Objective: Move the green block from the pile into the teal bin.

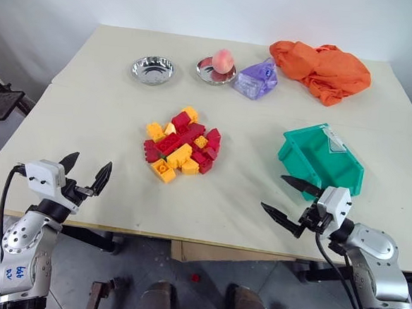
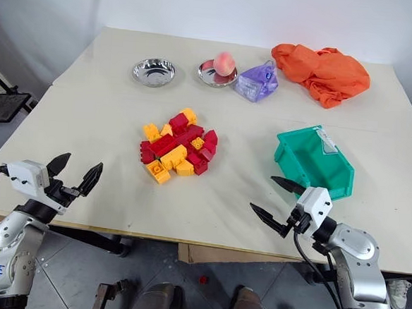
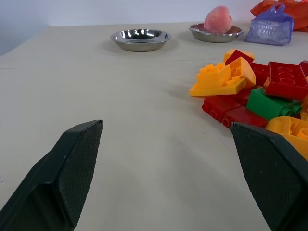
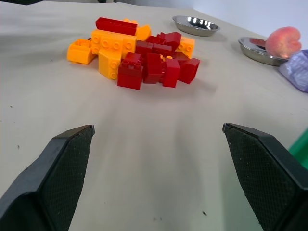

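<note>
The pile (image 1: 182, 144) of red and yellow-orange bricks lies at the middle of the table. The green block (image 3: 267, 103) is wedged low in the side of the pile that faces my left gripper, under a red brick and beside yellow ones. The teal bin (image 1: 297, 161) stands to the right of the pile, just behind my right gripper. My left gripper (image 1: 90, 162) hovers open and empty near the table's front left edge, well short of the pile. My right gripper (image 1: 274, 192) is open and empty at the front right, pointing toward the pile.
Along the back stand two steel bowls (image 1: 152, 69), one (image 1: 215, 72) holding a peach (image 1: 223, 59), then a purple bag (image 1: 256, 80) and a crumpled orange cloth (image 1: 321, 69). Bare table (image 1: 109, 119) surrounds the pile on all sides.
</note>
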Robot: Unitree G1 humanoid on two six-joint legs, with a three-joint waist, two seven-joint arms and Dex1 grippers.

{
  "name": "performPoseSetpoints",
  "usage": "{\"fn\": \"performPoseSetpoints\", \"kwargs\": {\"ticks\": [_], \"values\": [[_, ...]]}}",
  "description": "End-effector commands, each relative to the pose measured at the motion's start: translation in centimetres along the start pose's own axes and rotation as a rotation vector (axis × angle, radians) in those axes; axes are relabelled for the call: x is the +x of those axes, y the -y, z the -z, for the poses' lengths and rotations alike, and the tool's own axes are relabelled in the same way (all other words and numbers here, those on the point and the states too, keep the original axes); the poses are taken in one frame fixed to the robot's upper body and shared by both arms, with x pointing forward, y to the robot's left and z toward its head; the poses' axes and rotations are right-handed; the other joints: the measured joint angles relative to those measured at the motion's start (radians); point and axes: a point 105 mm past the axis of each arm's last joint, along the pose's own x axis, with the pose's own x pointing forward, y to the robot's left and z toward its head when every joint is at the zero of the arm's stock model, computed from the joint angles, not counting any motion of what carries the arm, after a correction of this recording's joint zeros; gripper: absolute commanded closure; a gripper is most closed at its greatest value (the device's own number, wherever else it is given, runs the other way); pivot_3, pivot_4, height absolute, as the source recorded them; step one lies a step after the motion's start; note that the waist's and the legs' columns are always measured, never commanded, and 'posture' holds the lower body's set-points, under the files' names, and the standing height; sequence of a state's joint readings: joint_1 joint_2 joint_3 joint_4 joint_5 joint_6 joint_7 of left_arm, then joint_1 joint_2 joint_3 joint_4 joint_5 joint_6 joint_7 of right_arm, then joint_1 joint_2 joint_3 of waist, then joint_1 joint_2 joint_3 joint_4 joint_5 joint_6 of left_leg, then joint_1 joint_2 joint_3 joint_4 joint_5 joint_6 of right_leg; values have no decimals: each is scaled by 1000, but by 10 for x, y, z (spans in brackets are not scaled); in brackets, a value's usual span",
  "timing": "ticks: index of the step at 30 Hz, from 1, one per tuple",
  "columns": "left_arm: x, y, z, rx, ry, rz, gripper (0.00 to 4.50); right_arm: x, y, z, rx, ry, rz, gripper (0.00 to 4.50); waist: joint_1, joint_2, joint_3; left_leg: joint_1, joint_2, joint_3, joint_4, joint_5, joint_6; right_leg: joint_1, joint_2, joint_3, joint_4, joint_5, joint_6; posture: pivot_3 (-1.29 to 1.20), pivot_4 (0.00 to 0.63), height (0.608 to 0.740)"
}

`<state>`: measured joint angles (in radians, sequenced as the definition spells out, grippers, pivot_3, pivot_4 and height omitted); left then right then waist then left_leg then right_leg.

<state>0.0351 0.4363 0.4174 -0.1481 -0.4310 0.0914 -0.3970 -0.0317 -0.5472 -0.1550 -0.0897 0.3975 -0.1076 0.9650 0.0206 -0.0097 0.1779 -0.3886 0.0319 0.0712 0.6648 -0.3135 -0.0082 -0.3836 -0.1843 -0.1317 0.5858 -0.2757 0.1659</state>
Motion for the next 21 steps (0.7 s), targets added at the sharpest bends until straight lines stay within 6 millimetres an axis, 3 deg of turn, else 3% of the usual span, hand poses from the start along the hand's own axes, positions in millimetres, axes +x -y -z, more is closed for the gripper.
{"fn": "performPoseSetpoints", "kwargs": {"ticks": [1,2,5,12,21], "values": [[0,-5,-13,20,41,-16,0,-2,4,-10,-36,32,5,23,0,0,0,0,0,0,0,0,0,0,0,0,0,0,0,0,150,740],[1,-2,-16,11,56,-1,0,-2,4,-11,-34,35,5,23,0,0,0,0,0,0,0,0,0,0,0,0,0,0,0,0,150,740],[2,38,-38,71,103,338,0,-2,-1,-23,-42,56,-23,23,0,0,0,0,0,0,0,0,0,0,0,0,0,0,0,0,150,740],[-9,96,-25,189,-40,912,0,-4,8,-62,-72,92,-51,23,2,5,1,0,0,1,0,0,0,-2,0,1,1,0,-1,0,150,740],[-11,123,-26,158,-4,1129,2770,-20,17,-60,-104,25,-45,0,-1,5,1,-1,0,3,0,0,0,-3,0,3,2,0,-1,0,150,740]]}}
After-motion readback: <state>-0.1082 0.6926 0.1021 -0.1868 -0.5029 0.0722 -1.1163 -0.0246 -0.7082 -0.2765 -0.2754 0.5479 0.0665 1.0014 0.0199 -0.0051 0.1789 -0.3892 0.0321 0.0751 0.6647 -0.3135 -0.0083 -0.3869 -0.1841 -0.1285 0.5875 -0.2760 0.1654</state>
